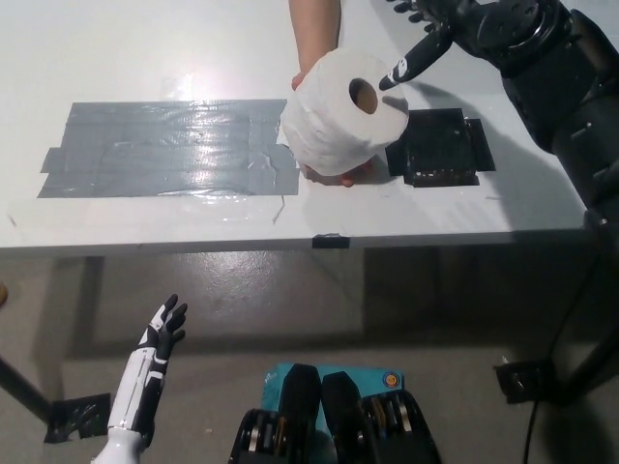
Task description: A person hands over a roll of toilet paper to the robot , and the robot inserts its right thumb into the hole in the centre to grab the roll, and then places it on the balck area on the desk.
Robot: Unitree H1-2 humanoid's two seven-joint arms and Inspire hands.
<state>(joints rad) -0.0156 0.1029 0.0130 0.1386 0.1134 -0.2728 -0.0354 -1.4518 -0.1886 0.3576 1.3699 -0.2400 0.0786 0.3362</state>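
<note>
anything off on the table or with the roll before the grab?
Nothing damaged or spilled. The toilet paper roll is intact in the person's hand, hole facing the right hand. The grey taped patch on the table is wrinkled, with loose edges. The black area is bare. Right hand is open by the hole; left hand hangs open below the table.
</note>
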